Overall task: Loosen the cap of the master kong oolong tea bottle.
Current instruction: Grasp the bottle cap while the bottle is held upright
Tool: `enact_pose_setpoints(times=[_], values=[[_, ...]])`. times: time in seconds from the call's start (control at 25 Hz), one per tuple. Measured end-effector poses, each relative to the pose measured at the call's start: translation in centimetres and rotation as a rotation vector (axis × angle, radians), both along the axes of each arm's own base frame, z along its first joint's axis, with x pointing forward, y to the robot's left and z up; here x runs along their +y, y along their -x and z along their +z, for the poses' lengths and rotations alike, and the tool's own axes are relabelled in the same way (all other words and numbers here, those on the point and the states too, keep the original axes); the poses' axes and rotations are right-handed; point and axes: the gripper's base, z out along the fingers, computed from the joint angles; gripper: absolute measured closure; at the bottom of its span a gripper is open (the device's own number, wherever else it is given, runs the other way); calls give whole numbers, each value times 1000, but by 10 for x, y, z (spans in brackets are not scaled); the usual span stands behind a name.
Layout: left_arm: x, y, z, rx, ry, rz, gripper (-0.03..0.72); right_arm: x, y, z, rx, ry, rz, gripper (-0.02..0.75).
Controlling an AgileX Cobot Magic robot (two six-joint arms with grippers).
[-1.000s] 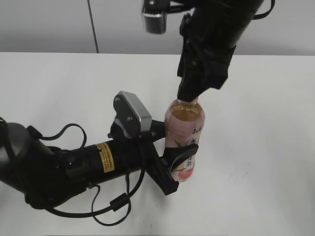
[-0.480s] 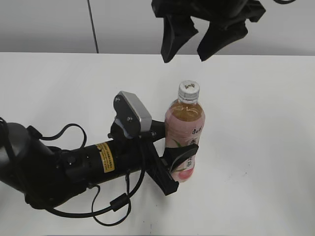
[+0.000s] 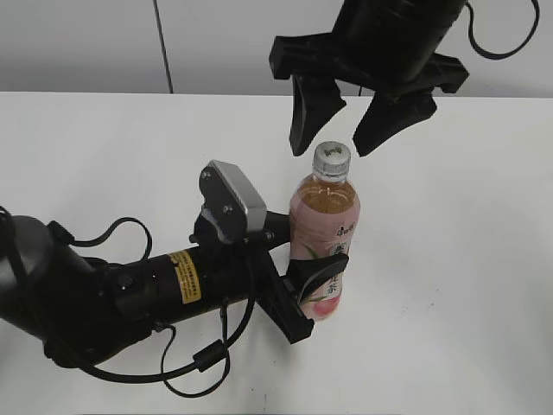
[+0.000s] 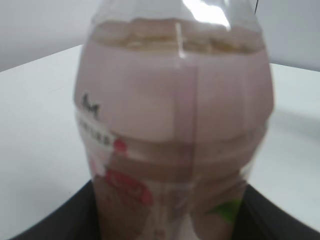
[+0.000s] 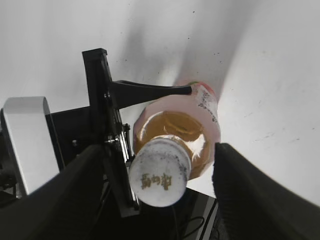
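White worktop [image 3: 449, 259], plain, carried the lot.

Item: master kong oolong tea bottle [image 3: 324, 233]. Clear plastic, amber tea, pale pink label with a peach. Stood upright near the middle of the worktop, base down.

Item: cap [image 3: 331, 157]. White, ribbed, small mark on top. Sat on the bottle neck, level to the eye, with no gap visible beneath it. Whether it had been turned at all could not be told from its look.

Item: left gripper [image 3: 302, 290]. Lay low along the worktop from the left side. Its fingers [image 3: 321, 268] were clamped on the lower body of the bottle, across the label, which filled the left wrist view. Function judged: steadying the bottle against a twist.

Item: right gripper [image 3: 340, 125]. Hung above the bottle, fingers [image 3: 307, 117] spread wide apart, one to each side of the cap and slightly above it. Nothing held; no contact with the cap. The right wrist view showed the cap between the two dark fingers with clear space on both sides.

Progress, as a judgement: bottle secured; cap not gripped. Outstanding: lower the right gripper, close on the cap, turn it to loosen it.
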Motion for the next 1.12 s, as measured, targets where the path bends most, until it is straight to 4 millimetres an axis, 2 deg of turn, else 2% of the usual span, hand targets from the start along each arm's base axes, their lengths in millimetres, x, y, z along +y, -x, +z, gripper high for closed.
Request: enact_pose_setpoints(times=[0.48,0.6,0.68,0.76,0.84,0.96,1.12], values=[[0,0,0,0,0,0,309,1,4,-8,48,-9,-6,224],[0,0,0,0,0,0,309,1,4,-8,48,-9,-6,246],[0,0,0,0,0,0,309,1,4,-8,48,-9,-6,284],[0,0,0,0,0,0,309,0,4,-9,44,-3,-5,354],[0,0,0,0,0,0,309,-1,3,-9,32,12,3,465],[0,0,0,0,0,0,309,-2,2,-9,-24,40,147,464],[0,0,0,0,0,1,309,-1,3,-9,-148,64,543,464]])
